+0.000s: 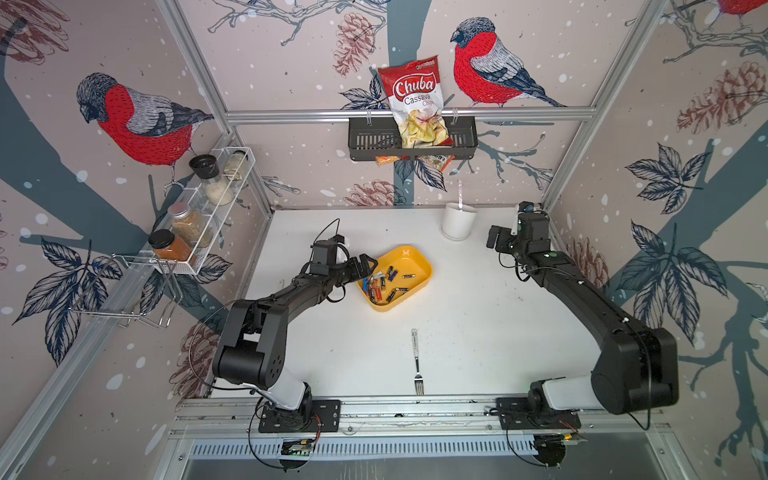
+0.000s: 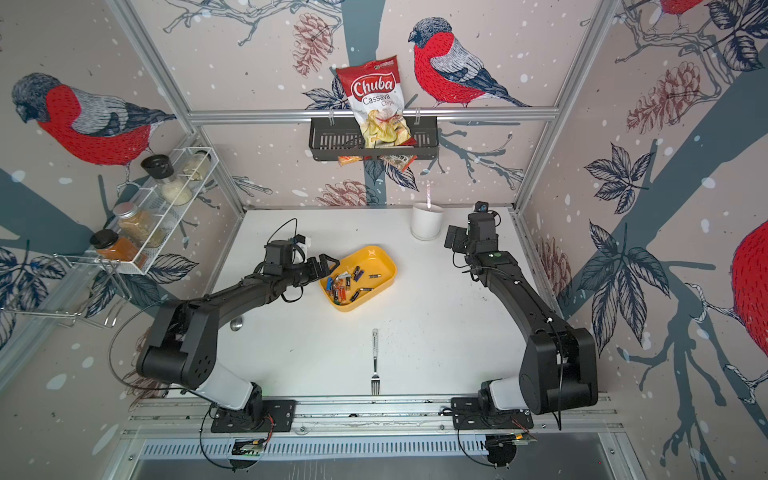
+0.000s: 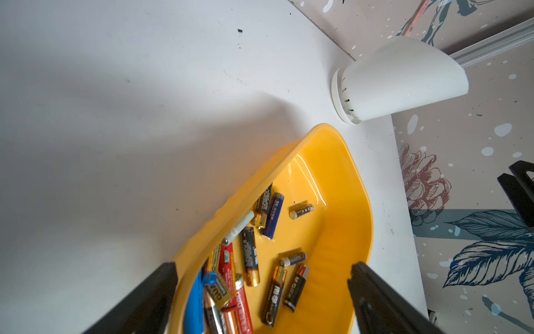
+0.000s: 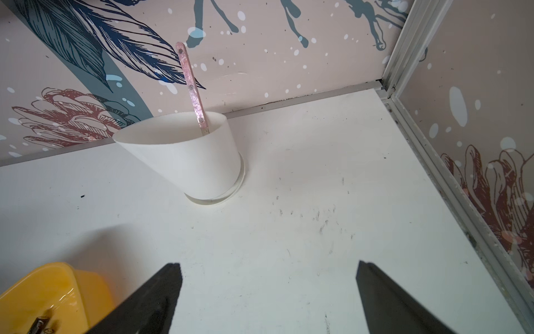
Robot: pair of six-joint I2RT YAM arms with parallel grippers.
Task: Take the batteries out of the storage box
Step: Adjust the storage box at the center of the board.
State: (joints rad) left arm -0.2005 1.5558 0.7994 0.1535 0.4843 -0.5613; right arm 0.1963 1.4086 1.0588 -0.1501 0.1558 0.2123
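Just ahead of the spread left claw (image 1: 369, 266), the batteries (image 1: 382, 286) lie heaped in the storage box (image 1: 413, 262).

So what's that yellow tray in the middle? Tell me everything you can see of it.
It is a shallow yellow storage box of glossy plastic, rectangular with rounded corners, open-topped, lying flat and askew on the white table. The batteries lie loose in it, mostly at the end by the left gripper, whose jaws stand open over that end; contact is unclear.
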